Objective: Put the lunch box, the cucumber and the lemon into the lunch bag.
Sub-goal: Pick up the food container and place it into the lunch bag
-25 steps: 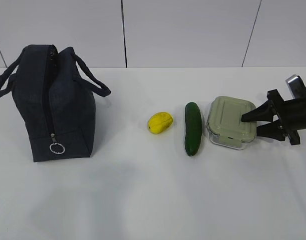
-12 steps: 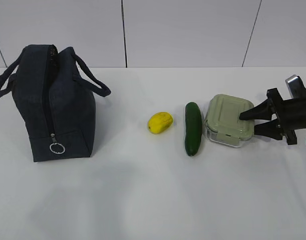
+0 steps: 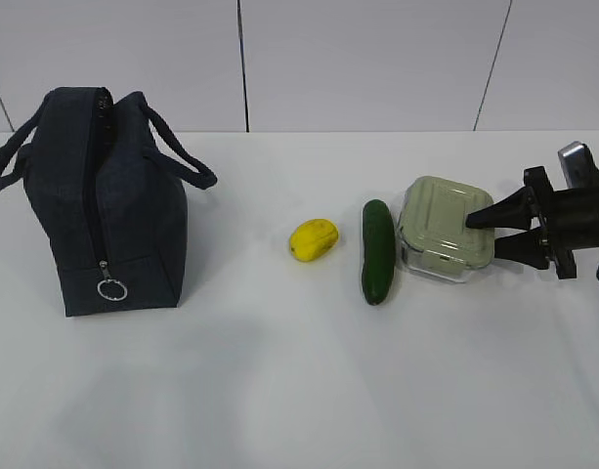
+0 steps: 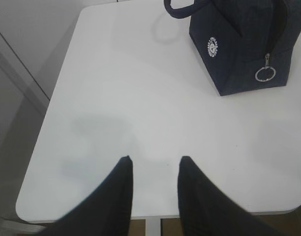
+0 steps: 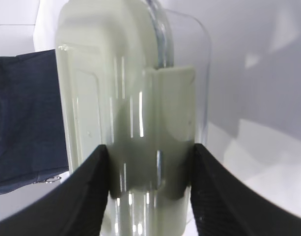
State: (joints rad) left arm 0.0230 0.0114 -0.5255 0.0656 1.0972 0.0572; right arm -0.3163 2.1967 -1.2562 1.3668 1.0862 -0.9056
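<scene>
White tabletop and pale panelled wall frame the scene. I have the right gripper (image 3: 483, 233) clamped on the lunch box (image 3: 444, 239), one finger on the sage lid, one beneath, its gripped edge tilted up, away from the cucumber (image 3: 377, 250). The lemon (image 3: 313, 239) lies further left, the lunch bag (image 3: 99, 200) well apart at far left. My left gripper (image 4: 153, 169) hovers part-open, holding nothing. I judge I'm lifting the box; next comes carrying it across to the bag's top opening.

Matt navy cloth lunch bag (image 3: 104, 205), shiny metal ring pull (image 3: 111, 290), clear glass lunch box (image 3: 444, 242), glossy plastic lid (image 5: 125, 113)
</scene>
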